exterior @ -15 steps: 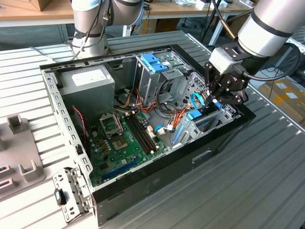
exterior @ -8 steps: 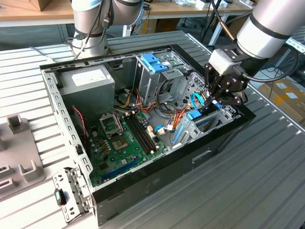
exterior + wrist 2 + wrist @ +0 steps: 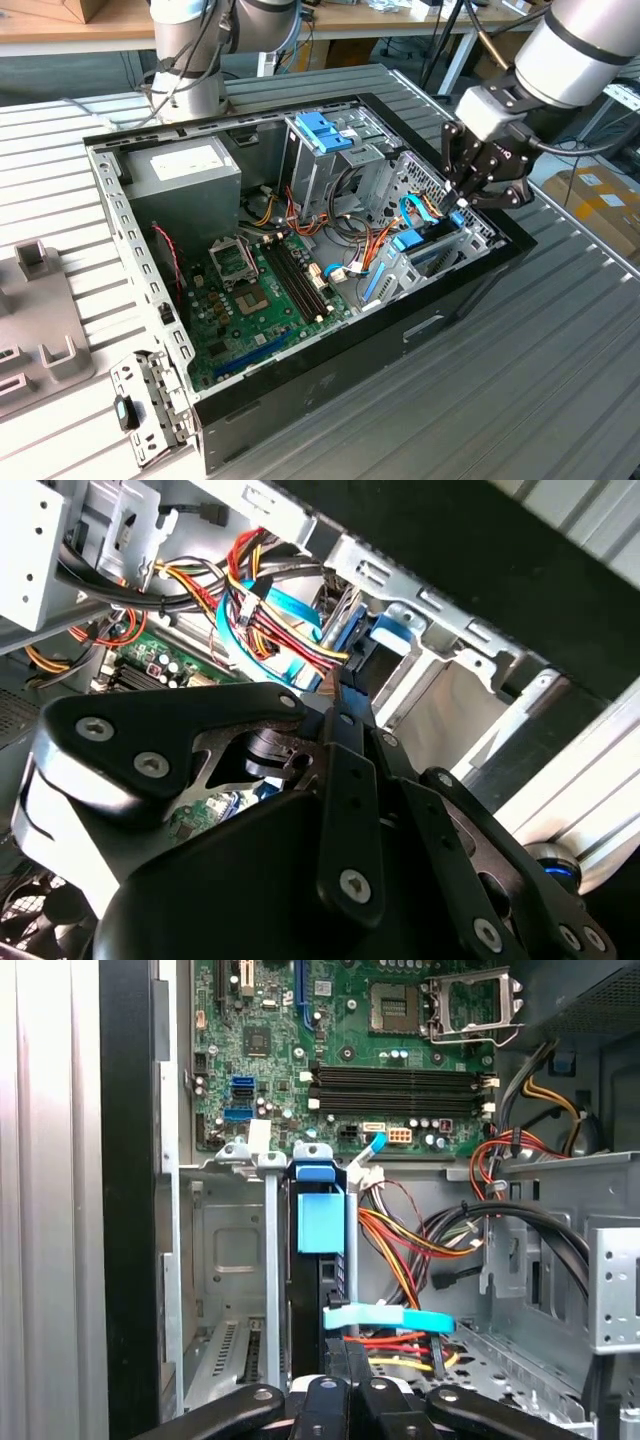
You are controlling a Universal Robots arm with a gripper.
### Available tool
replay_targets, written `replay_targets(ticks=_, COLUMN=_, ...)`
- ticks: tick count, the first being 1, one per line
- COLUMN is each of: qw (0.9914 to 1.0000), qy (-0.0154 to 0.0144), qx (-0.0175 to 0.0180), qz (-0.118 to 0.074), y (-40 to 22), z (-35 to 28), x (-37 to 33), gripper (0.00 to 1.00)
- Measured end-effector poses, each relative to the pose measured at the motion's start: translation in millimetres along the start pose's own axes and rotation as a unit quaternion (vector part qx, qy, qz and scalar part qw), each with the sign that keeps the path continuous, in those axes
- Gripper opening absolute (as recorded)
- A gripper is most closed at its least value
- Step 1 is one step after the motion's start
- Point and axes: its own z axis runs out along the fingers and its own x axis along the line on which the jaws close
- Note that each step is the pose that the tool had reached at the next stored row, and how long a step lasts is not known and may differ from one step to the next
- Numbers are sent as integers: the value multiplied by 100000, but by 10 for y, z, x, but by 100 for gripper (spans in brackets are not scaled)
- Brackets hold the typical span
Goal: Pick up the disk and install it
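Open computer case (image 3: 300, 390) lies on a ribbed grey bench (image 3: 520, 380); wooden tables and cardboard boxes (image 3: 600, 200) stand behind. The disk (image 3: 318, 1260) sits on edge in the grey drive bay. The claw (image 3: 462, 200) hangs just above it, fingers together.

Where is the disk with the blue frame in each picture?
Exterior view: the disk stands on edge in the metal bay at the case's side toward the exterior view's right, just below the pincer.
First wrist view: the disk stands upright in the bay, blue tab facing the camera, beyond the pincer's black links.
Second wrist view: its blue carrier peeks out past the pincer tips.
Shared landmark: the green motherboard.
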Motion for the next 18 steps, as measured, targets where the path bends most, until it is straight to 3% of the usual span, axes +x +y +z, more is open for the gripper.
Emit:
replay_targets(ticks=8, qw=99999, qy=-365, qx=-220, qz=33, y=-178, z=-123, x=-15, gripper=11)
replay_targets(ticks=11, qw=99998, qy=-501, qx=-239, qz=42, y=-191, z=-143, x=-17, gripper=11)
replay_targets(ticks=18, qw=99998, qy=-503, qx=-241, qz=38, y=-196, z=-143, x=-17, gripper=11)
